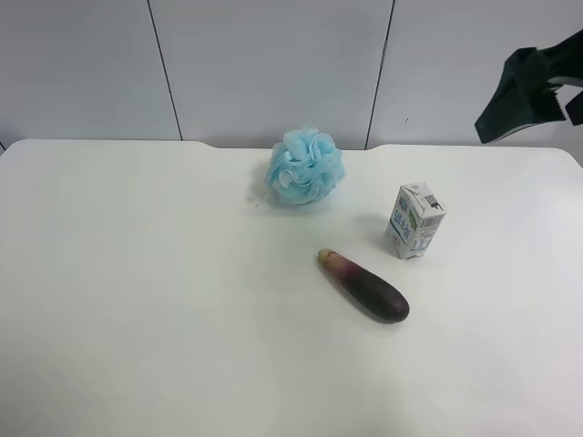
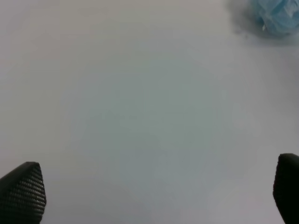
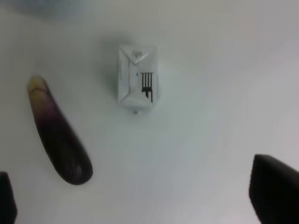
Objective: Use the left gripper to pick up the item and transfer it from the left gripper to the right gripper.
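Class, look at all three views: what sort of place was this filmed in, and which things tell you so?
Probably a robot test bench, not a home: a bare white table against plain grey wall panels, with unrelated props laid out, namely a fluffy blue bath sponge, a dark purple eggplant and a small white milk carton.

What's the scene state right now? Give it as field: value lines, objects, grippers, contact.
surface: white table
item: milk carton, upright, on the table
eggplant: eggplant, lying flat beside the carton, apart from it
sponge: blue bath sponge, near the table's far edge
left gripper: left gripper, open, over bare table, sponge at the edge of its view
right gripper: right gripper, open, above the carton and eggplant
contact: none; neither gripper holds anything
task stage: pick and handover done
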`<state>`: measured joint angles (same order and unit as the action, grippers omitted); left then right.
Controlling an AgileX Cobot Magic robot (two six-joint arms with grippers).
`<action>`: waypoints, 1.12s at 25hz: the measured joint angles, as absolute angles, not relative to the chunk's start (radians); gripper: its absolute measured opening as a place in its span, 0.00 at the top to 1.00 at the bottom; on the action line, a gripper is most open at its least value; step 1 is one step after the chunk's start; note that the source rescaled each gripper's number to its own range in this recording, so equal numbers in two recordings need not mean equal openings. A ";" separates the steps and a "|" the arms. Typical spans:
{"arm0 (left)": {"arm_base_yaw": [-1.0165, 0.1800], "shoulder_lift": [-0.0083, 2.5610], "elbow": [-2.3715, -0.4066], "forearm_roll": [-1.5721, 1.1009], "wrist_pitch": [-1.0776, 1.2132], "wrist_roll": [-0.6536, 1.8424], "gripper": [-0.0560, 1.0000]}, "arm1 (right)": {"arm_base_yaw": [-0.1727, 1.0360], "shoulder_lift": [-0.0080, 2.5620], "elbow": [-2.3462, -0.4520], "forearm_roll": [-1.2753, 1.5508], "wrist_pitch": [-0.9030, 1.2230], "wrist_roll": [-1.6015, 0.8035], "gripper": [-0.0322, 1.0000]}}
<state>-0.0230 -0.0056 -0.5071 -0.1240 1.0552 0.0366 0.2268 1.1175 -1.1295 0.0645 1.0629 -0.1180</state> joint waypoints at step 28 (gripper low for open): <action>-0.023 -0.006 -0.507 -0.124 1.055 0.037 0.00 | 0.227 0.057 -0.548 0.032 1.133 -0.071 0.00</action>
